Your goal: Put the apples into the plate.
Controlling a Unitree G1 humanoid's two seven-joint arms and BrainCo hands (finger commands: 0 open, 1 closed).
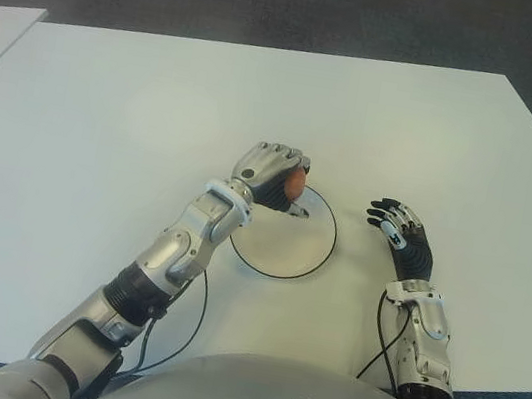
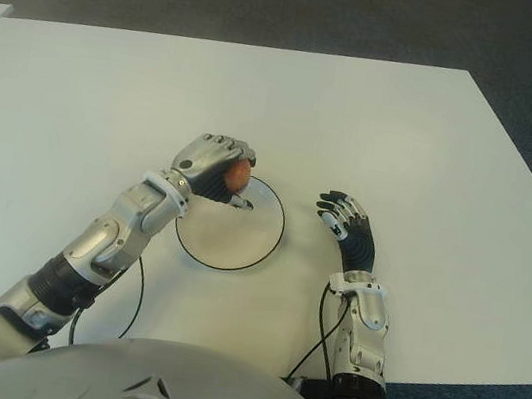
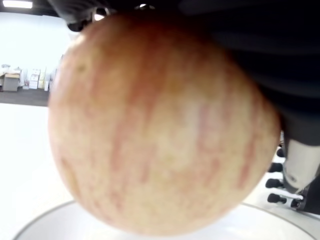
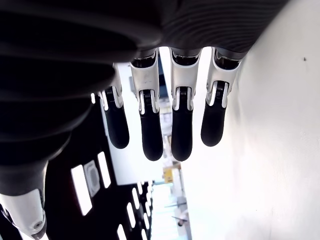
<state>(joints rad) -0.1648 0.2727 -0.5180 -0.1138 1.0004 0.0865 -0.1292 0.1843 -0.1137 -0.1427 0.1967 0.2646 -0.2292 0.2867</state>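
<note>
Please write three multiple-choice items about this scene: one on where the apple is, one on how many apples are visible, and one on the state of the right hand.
1. Where is the apple?
A. In the left hand, over the plate's far rim
B. On the bare table, near the right hand
C. In the right hand

2. How many apples are visible?
A. One
B. Two
C. Three

3. What is the state of the right hand?
A. Closed on an apple
B. Open and holding nothing
C. Pressing on the plate

Answers: 1 A, the left fingers wrap the apple above the rim. 2 A, no other apple shows on the table. 3 B, its fingers are spread, beside the plate on its right.
</note>
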